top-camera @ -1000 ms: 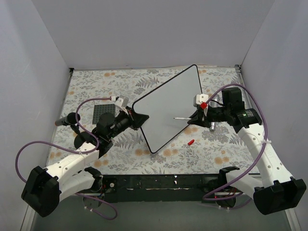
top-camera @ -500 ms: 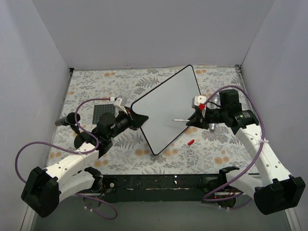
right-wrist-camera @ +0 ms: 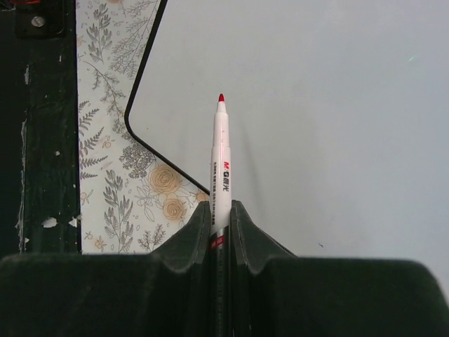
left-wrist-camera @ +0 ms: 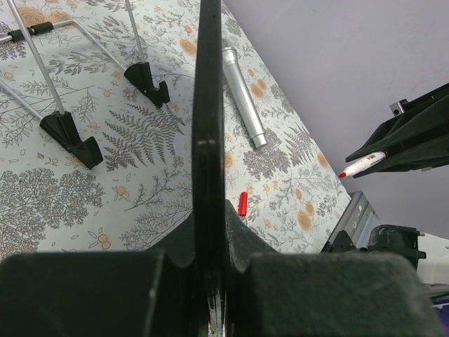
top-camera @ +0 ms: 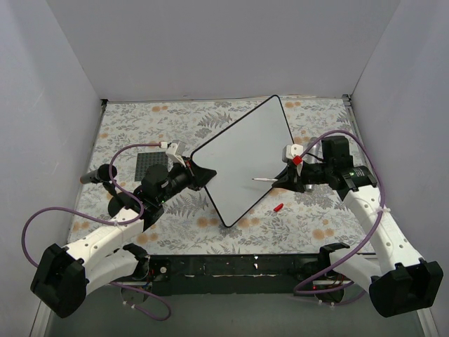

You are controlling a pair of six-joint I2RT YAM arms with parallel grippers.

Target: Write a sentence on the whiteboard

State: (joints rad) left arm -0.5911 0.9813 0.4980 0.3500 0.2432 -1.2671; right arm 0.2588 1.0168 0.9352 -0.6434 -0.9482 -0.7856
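Observation:
The whiteboard [top-camera: 242,158] stands tilted over the floral table, its face plain white; the sentence does not show on it. My left gripper [top-camera: 200,175] is shut on the board's left corner; in the left wrist view its black rim [left-wrist-camera: 208,105] runs straight up from between my fingers [left-wrist-camera: 210,235]. My right gripper [top-camera: 279,180] is shut on a white marker [top-camera: 265,178] with a red tip. In the right wrist view the marker [right-wrist-camera: 222,161] sticks out of the gripper [right-wrist-camera: 219,207], tip aimed at the board's face [right-wrist-camera: 316,105] near its lower corner. The marker [left-wrist-camera: 363,165] also shows from the left wrist.
A red marker cap [top-camera: 278,207] lies on the table near the board's lower corner, and shows again as the cap [left-wrist-camera: 242,203]. A silver cylinder [left-wrist-camera: 244,98] lies to the right of the board beside wire legs with black feet [left-wrist-camera: 70,137]. A dark square pad [top-camera: 151,165] sits at left. Grey walls enclose the table.
The board has swung slightly, its top corner shifting left. My right gripper with the marker has drifted a little toward the near edge. Both grips are unchanged.

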